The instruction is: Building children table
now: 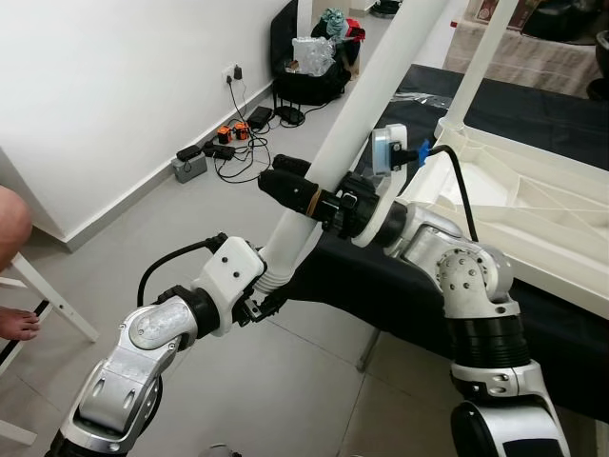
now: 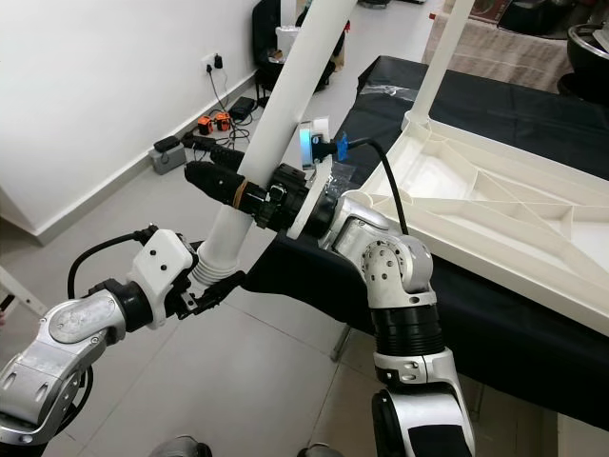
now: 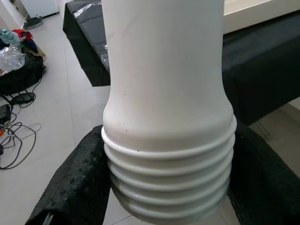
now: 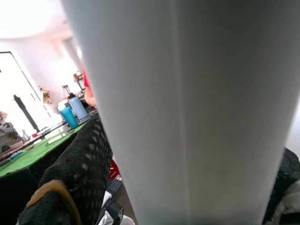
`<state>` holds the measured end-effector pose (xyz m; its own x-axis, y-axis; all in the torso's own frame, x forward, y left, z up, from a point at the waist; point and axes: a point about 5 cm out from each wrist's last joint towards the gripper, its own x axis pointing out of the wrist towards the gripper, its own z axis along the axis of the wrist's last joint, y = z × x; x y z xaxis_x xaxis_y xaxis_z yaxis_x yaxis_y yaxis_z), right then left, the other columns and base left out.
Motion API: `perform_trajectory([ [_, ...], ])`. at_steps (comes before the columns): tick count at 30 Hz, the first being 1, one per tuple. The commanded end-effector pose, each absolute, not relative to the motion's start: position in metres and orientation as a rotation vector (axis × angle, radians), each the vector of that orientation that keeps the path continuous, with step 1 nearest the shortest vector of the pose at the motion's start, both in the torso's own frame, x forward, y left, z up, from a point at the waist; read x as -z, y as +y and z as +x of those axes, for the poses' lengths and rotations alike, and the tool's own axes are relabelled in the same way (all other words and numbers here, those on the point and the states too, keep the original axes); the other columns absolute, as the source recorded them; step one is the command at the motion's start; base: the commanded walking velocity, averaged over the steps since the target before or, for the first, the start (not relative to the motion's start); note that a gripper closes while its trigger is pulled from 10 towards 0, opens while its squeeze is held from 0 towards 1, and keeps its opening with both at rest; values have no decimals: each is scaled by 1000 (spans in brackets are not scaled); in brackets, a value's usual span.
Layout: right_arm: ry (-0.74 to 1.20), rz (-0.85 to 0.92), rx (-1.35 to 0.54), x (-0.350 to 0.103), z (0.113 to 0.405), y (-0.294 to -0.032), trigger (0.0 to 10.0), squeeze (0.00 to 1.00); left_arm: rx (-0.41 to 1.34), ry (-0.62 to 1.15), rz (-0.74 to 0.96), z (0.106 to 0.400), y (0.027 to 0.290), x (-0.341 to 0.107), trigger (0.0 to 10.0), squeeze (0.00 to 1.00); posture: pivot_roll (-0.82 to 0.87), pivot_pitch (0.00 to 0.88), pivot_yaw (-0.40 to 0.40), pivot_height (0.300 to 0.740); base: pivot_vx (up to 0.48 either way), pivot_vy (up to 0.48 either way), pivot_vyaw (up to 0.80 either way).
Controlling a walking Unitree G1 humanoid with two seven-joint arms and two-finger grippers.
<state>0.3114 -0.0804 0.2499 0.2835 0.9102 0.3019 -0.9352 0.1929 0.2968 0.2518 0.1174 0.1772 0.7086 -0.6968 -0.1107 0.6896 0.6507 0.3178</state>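
Both end effectors grip the white table leg [image 1: 357, 124]: left end effector [image 3: 164, 206] at its threaded end, right end effector [image 1: 303, 195] midway; uneven pull could twist it loose.

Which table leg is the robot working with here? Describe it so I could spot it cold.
Beside the upturned white tabletop on the black-covered surface, find the long white table leg slanting up. The left pincer clamps its threaded end; the right pincer grips higher up. Unlike the other leg, it is not fitted to the tabletop.
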Motion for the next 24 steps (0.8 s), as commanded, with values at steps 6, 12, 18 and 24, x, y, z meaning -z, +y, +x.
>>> perform_trajectory([
  [6, -57, 403, -1310, -248, 313, -74, 10000, 0, 874, -26, 362, 245, 104, -177, 10000, 0, 61, 64, -53, 740, 0, 0, 0],
  [12, -75, 380, -1307, -251, 316, -75, 10000, 0, 879, -21, 352, 244, 101, -176, 10000, 0, 57, 66, -53, 740, 0, 0, 0],
  [18, -83, 375, -1299, -251, 317, -74, 10000, 0, 881, -20, 345, 244, 99, -176, 10000, 0, 57, 67, -53, 740, 0, 0, 0],
  [24, -99, 382, -1286, -253, 319, -74, 0, 0, 878, -20, 339, 244, 98, -175, 10000, 0, 53, 70, -51, 740, 0, 0, 0],
])
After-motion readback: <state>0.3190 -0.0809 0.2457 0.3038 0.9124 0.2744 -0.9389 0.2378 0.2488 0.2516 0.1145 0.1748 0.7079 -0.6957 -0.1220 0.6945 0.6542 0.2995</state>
